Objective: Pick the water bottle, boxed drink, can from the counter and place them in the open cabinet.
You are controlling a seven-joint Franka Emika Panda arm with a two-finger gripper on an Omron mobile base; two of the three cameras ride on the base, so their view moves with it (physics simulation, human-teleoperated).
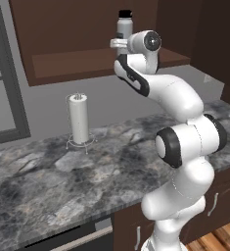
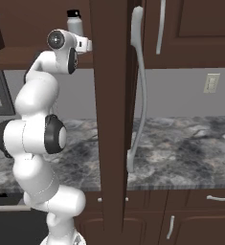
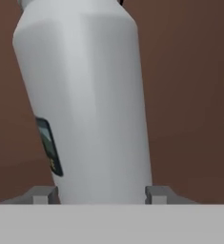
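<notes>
Placing step: tool (image 3: 101, 194) clamped on the bottle (image 3: 85, 95), held upright at the cabinet (image 1: 67, 63) shelf. Next: set it down, release, back out.

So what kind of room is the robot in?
It looks like a kitchen. There's a grey stone counter with brown cupboards below, a paper towel roll standing on it, and a wooden wall cabinet where the gripper holds a water bottle.

Left base view looks from 7 o'clock, right base view from 5 o'clock; both share the bottle (image 1: 125, 25) and counter (image 1: 48, 181). Hand view sits close against the bottle.
</notes>
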